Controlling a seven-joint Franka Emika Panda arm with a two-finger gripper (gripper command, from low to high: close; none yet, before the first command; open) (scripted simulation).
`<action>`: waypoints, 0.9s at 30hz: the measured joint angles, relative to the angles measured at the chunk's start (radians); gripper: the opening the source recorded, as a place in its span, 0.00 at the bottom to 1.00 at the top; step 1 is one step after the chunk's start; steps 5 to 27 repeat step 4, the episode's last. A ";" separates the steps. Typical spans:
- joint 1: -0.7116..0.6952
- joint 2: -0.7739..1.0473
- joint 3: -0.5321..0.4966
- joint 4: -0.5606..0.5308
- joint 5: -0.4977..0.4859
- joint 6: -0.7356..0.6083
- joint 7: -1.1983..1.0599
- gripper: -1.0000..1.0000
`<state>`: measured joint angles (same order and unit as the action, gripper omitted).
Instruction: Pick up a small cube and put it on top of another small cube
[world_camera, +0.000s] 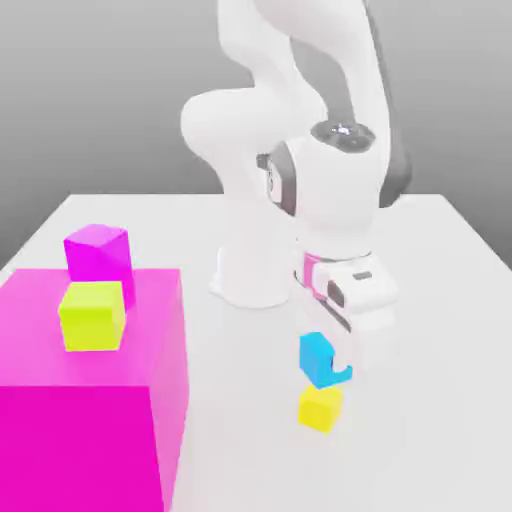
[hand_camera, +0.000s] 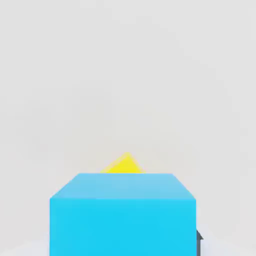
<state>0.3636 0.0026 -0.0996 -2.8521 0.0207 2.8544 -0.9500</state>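
Nearest in the exterior view is the big magenta block (world_camera: 85, 440), a yellow-green cube and a magenta cube on it. Beyond its right side, the small yellow cube (world_camera: 319, 409) sits on the pale table (world_camera: 240, 420). Just above it, the gripper (world_camera: 342, 362) grasps the cyan cube (world_camera: 317, 359). Picking looks done; lining up, lowering and release remain. The white arm rises behind, against a plain grey wall.

Bright, flat light washes out the smooth pale table (world_camera: 245, 400) and the glossy white robot arm (world_camera: 335, 195); shadows are barely visible.
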 joint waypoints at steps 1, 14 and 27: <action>0.000 0.029 0.001 0.000 0.008 0.028 -0.006 0.00; -0.001 0.056 0.002 0.001 0.014 0.054 -0.010 1.00; -0.001 0.056 0.002 0.001 0.014 0.054 -0.010 1.00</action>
